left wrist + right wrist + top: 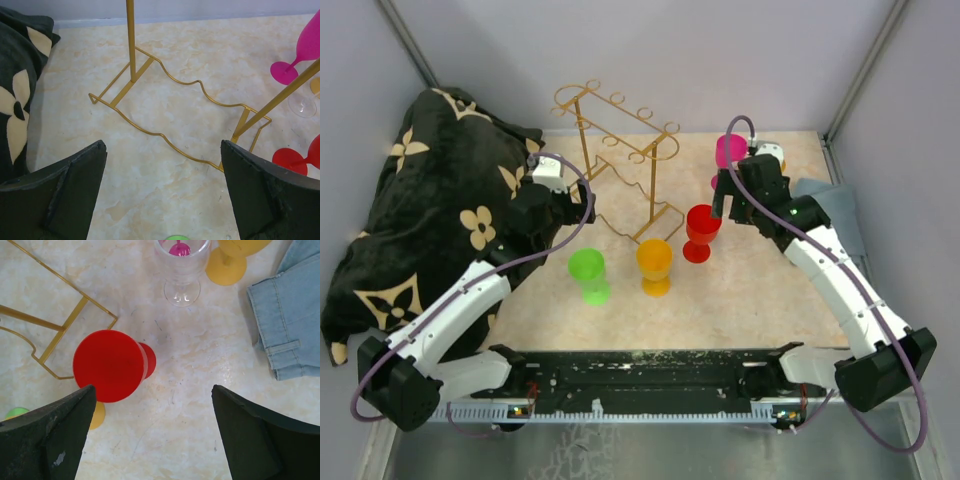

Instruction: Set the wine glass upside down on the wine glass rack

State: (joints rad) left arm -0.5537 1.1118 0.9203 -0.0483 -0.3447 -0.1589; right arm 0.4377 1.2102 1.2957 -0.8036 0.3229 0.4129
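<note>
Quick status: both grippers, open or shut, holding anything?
Left gripper: open, holding nothing.
Right gripper: open, holding nothing.

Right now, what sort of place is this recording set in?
Likely a lab test cell: plain grey walls enclose a marble-look tabletop holding the wine glass rack and a red glass.

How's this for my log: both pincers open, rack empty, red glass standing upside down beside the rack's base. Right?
No: the red glass stands upright, bowl up, per the top external view. Left pincer and right pincer open, rack empty.
</note>
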